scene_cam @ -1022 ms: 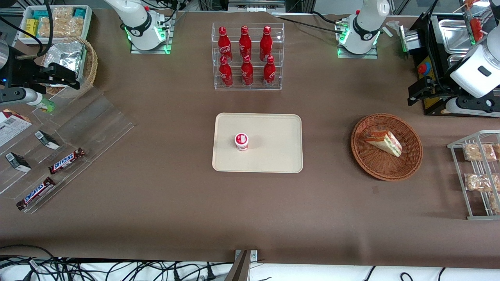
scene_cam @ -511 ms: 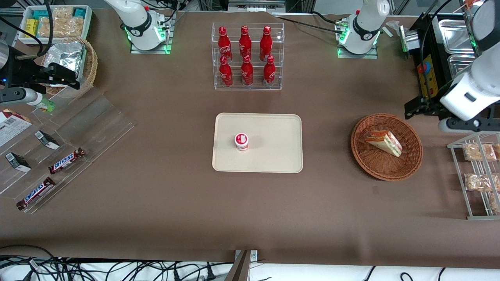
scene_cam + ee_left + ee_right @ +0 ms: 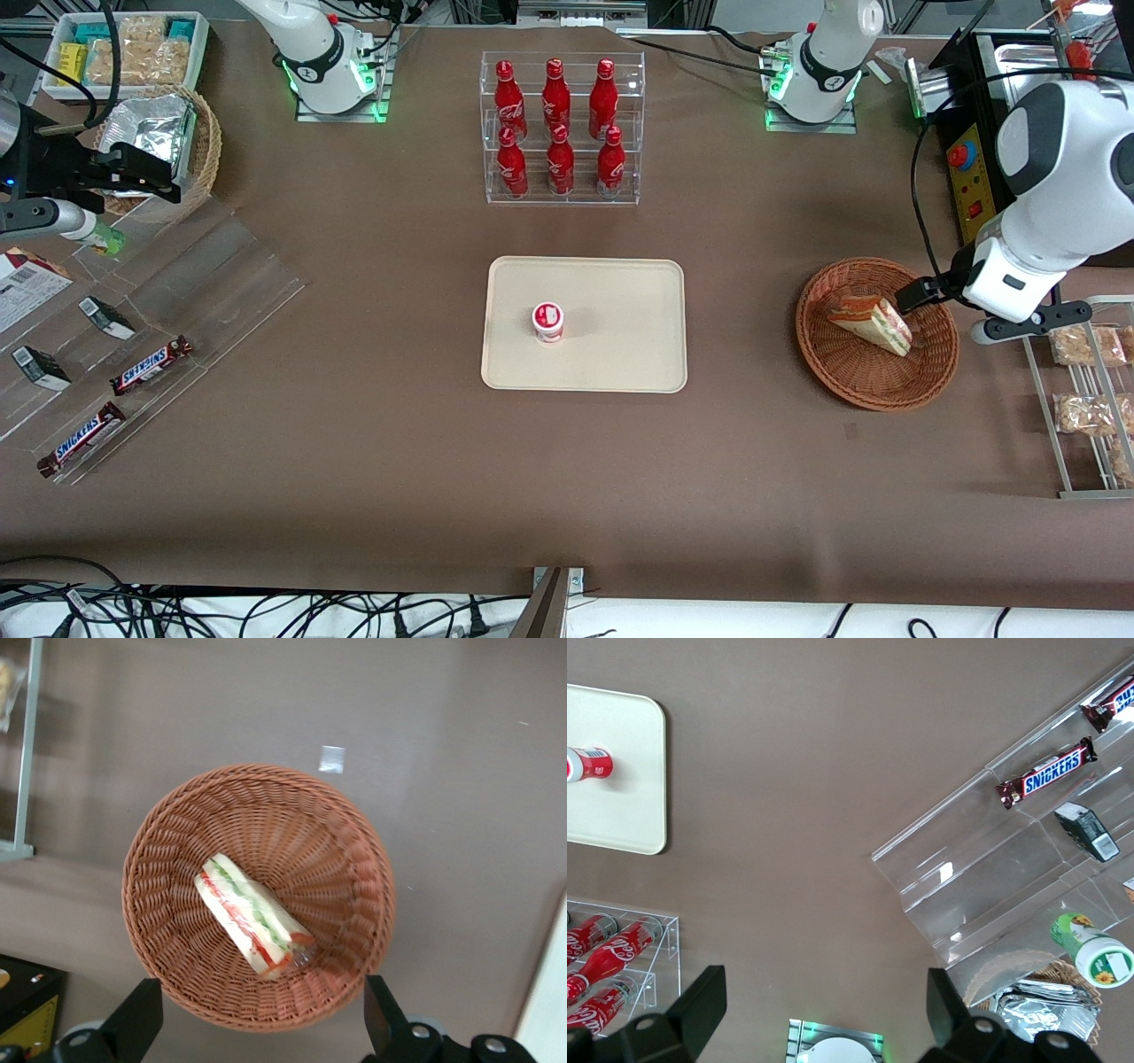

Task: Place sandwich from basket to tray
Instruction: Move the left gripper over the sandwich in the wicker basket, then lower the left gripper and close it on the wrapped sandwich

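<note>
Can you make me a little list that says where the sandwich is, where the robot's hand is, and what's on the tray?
sandwich: lying in the basket, wrapped, not picked up yet
hand: open, above the basket's edge, toward the working arm's end of the table
hand touching sandwich: no
tray: middle of the table, flat
on the tray: one small red and white cup, standing up
bottles: six red ones in a clear rack, farther from the front camera than the tray

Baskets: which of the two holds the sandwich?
The reddish-brown basket under the open hand holds the sandwich; the lighter tan basket holds a foil pack.
</note>
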Robot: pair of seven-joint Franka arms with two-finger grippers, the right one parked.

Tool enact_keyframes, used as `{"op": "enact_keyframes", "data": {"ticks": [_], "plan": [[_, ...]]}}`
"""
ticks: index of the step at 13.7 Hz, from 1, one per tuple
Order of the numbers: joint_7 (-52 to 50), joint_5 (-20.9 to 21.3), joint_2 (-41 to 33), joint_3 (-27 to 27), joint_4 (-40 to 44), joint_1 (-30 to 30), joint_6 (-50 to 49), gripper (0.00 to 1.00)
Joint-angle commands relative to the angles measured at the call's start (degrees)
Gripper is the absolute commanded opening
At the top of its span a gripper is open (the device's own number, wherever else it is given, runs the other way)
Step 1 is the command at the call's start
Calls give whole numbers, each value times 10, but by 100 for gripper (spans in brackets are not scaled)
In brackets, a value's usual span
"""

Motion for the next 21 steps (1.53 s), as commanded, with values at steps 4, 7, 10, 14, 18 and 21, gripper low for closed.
{"op": "enact_keyframes", "data": {"ticks": [4,7,10,14,18,21], "plan": [[-136,16,-15,-3,-120,25,138,100],[-222,45,-11,-4,-170,32,210,100],[-285,47,8,-4,-184,32,253,100],[-370,48,41,-3,-198,32,315,100],[-394,48,66,-3,-213,32,364,100],[-397,48,83,-2,-220,32,386,100]]}}
